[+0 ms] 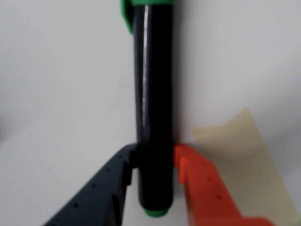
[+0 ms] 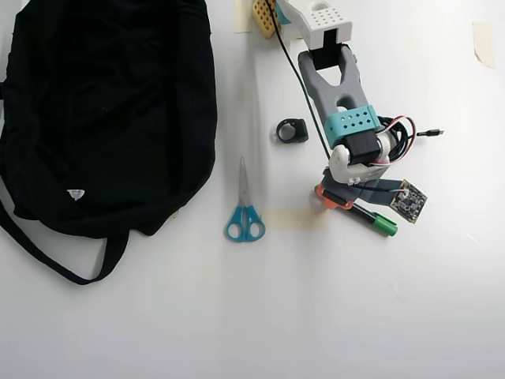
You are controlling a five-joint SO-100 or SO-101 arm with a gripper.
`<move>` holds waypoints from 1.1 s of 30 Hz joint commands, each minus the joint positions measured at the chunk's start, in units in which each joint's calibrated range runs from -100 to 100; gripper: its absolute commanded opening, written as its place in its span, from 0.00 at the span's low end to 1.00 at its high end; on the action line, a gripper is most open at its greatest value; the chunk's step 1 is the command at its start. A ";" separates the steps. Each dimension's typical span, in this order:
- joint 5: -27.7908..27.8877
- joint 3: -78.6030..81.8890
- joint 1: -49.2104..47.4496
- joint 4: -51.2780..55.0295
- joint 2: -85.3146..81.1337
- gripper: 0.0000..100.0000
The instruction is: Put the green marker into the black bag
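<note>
My jaws pinch the green marker (image 1: 153, 117) near its tail; the black bag (image 2: 102, 110) lies far across at the overhead view's upper left.

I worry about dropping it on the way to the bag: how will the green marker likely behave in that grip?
The green marker has a glossy, round barrel, so it may slip or swivel between the gripper fingers, which hold it near one end. It looks stiff and probably light. If released on the table, it would likely roll.
</note>
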 commanded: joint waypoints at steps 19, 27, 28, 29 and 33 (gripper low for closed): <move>-0.68 -9.37 -0.17 6.33 -1.73 0.02; -0.68 -9.64 -0.24 6.50 -1.73 0.02; -0.68 -9.64 -0.32 6.50 -1.73 0.02; -0.68 -9.64 -0.32 6.50 -1.73 0.02; -0.74 -9.73 -0.09 6.59 -1.73 0.02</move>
